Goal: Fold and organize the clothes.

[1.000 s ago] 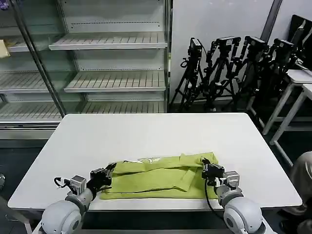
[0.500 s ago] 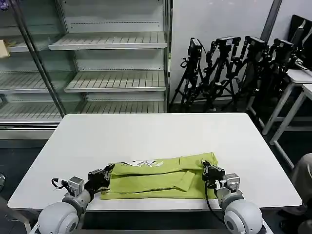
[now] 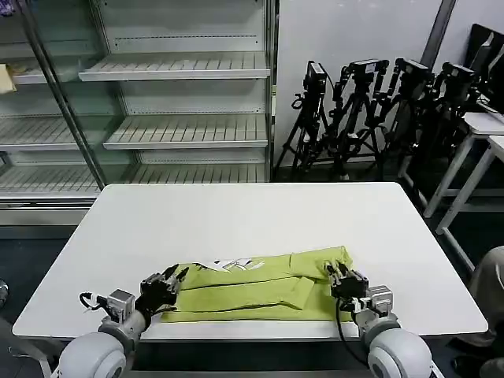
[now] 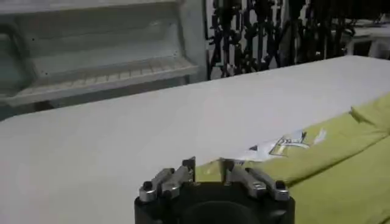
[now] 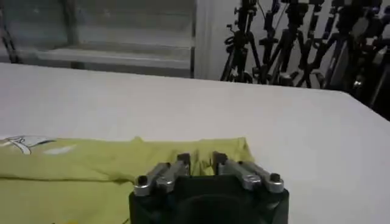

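Note:
The lime-green T-shirt [image 3: 252, 287] lies folded into a long flat band along the near edge of the white table [image 3: 252, 216]. A white printed graphic [image 3: 235, 264] shows on its far edge. At the band's left end my left gripper [image 3: 169, 277] is open and low over the table, and green fabric [image 4: 341, 158] shows in the gap of the left gripper [image 4: 208, 163]. My right gripper [image 3: 339, 274] is open at the right end. In the right wrist view the shirt [image 5: 91, 164] lies just beyond the open right gripper [image 5: 200, 158].
Bare metal shelving [image 3: 181, 67] stands behind the table. A row of black camera tripods [image 3: 378, 110] is at the back right, with white side tables [image 3: 484, 126] on the far right. The far half of the table is bare.
The shirt's upper layer has come down toward the near edge, making the band narrower and baring the white graphic. Both grippers have drawn back slightly toward me.

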`<state>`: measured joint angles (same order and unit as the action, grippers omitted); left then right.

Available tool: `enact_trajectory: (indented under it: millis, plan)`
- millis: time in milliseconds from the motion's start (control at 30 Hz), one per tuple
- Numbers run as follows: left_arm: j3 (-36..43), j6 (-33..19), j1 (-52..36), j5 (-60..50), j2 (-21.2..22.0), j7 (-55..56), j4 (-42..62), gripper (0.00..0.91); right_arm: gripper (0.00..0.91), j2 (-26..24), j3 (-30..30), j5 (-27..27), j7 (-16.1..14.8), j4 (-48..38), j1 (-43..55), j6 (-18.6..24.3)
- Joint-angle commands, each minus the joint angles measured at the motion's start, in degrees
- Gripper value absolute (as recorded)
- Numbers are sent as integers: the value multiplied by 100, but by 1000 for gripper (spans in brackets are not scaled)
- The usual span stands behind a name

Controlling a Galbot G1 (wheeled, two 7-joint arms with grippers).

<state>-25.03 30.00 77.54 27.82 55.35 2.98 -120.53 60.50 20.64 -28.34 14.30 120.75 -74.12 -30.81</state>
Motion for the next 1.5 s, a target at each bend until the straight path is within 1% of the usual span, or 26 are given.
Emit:
enact_trajectory:
  millis: [33, 133, 300, 533, 700, 733, 767, 800, 833, 867, 900, 1033, 1500]
  plan:
    - [31, -72, 360, 815, 177, 1703, -705, 907, 907, 9, 605, 96, -60, 277, -401, 66]
    - [214, -202, 538, 1104, 348, 2226, -683, 907, 907, 19, 644, 116, -68, 316, -475, 85]
    - [347, -334, 694, 1313, 505, 2596, -569, 907, 907, 47, 588, 195, -83, 290, -472, 128]
    - [468, -339, 793, 1323, 633, 2595, -497, 907, 907, 76, 515, 242, -89, 250, -442, 158]
    - [504, -508, 758, 1318, 723, 2607, -361, 907, 907, 77, 482, 279, -95, 213, -463, 188]
    - [505, -542, 743, 1327, 731, 2592, -338, 877, 907, 73, 480, 278, -97, 212, -474, 192]
    - [510, -548, 735, 1330, 750, 2586, -332, 595, 907, 70, 480, 277, -96, 209, -479, 198]
    - [522, -573, 713, 1328, 759, 2578, -317, 292, 907, 72, 477, 280, -99, 203, -481, 202]
    - [554, -601, 700, 1327, 790, 2575, -299, 111, 907, 77, 468, 288, -99, 198, -482, 208]
    - [581, -617, 686, 1326, 822, 2567, -277, 50, 907, 80, 461, 294, -98, 195, -479, 212]
    - [615, -627, 671, 1322, 854, 2563, -241, 10, 907, 83, 449, 295, -99, 193, -478, 212]
    - [739, -669, 650, 1254, 968, 2518, -132, 10, 907, 81, 423, 322, -100, 190, -483, 219]
    - [820, -755, 489, 1171, 1093, 2491, -8, 10, 907, 132, 407, 427, -113, 229, -607, 232]
